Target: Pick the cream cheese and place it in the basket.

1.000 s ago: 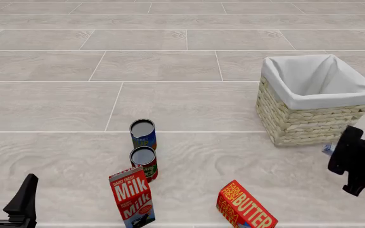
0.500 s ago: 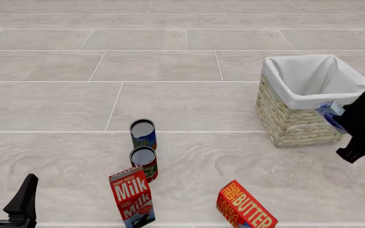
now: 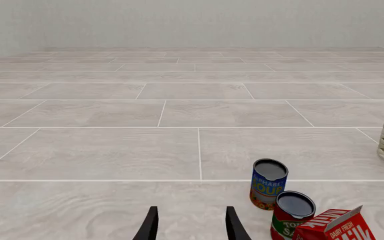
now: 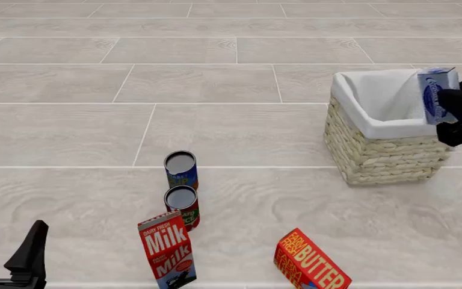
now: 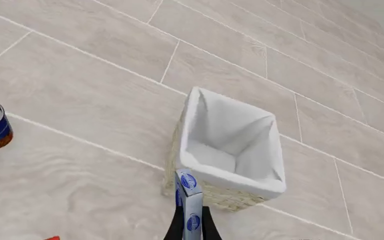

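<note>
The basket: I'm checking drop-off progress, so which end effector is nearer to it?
Right. The right end effector, shut on the cream cheese, is at the basket by its right rim. The left end effector sits open far off at the near-left corner.

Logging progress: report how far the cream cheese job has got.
Done: the right gripper has picked up the cream cheese and holds it raised by the basket. In hand: carrying it over the rim. Left: release inside. The left gripper is open and idle.
</note>
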You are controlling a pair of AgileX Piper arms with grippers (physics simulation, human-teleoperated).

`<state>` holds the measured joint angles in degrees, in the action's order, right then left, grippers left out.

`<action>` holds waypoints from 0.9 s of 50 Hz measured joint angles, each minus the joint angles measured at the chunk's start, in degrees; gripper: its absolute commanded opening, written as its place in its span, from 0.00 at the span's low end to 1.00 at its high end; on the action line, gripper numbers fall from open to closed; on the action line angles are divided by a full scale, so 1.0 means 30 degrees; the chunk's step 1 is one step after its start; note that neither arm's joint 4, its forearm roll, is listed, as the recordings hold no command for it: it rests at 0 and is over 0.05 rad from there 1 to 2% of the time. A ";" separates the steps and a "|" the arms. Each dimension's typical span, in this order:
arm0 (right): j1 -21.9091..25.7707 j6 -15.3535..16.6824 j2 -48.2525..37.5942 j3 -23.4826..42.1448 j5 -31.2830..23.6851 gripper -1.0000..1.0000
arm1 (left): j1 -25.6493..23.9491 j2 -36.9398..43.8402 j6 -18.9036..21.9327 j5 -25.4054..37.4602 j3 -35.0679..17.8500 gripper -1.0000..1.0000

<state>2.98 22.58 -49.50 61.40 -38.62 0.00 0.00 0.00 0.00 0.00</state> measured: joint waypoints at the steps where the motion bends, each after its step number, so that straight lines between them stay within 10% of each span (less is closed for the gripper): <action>1: -0.0055 -0.0248 -0.0066 0.0127 0.0037 0.00 | 0.0000 0.0000 0.0000 0.0000 0.0000 1.00; 19: -0.1283 -0.3169 -0.2659 0.2930 0.0240 0.00 | 0.0000 0.0000 0.0000 0.0000 0.0000 1.00; 45: -0.2549 -0.4418 -0.8680 0.6503 0.1134 0.00 | 0.0000 0.0000 0.0000 0.0000 0.0000 1.00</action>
<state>-4.66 9.32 -75.54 80.91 -35.21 0.00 0.00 0.00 0.00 0.00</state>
